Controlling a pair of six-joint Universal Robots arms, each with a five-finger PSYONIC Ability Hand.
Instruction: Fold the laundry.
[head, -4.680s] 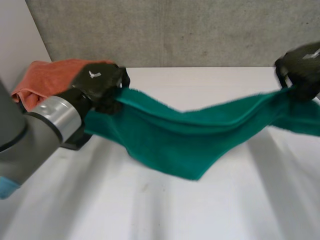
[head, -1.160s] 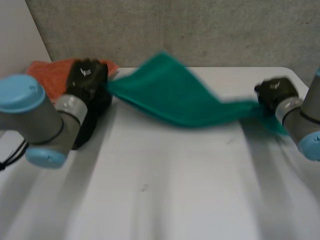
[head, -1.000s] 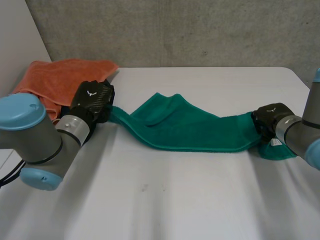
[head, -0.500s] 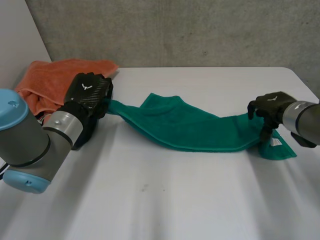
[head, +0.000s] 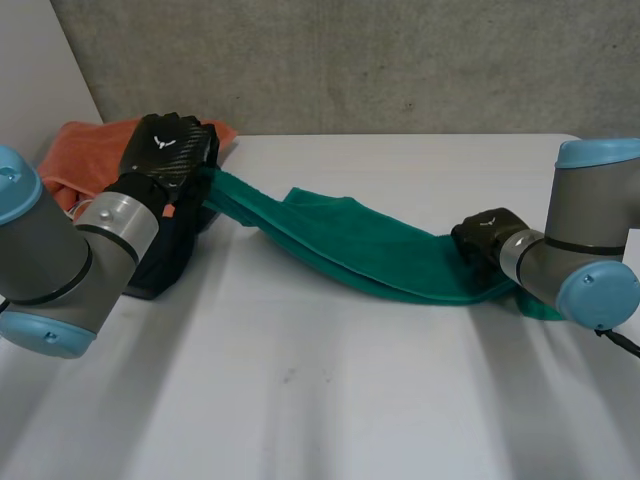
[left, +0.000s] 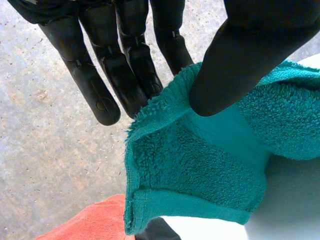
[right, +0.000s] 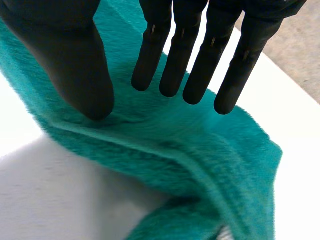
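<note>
A green towel (head: 380, 255) lies as a long rumpled strip across the white table (head: 330, 400). Its left end is lifted off the table. My left hand (head: 170, 150) is shut on that end: in the left wrist view the thumb (left: 250, 50) pinches the towel's corner (left: 200, 170) against the fingers (left: 130, 55). My right hand (head: 485, 235) rests over the strip near its right end. In the right wrist view its fingers (right: 200, 50) are straight and spread from the thumb (right: 75, 55), just above the green towel (right: 165, 145), with no cloth between them.
An orange towel (head: 90, 150) lies bunched at the table's far left corner, behind my left hand, and its edge (left: 85, 222) lies below the held green corner. A dark bundle (head: 165, 255) sits under my left forearm. A grey wall runs behind the table.
My right hand has let go of the towel's right end and moved left, low over the strip. My left hand has moved the left end farther back.
</note>
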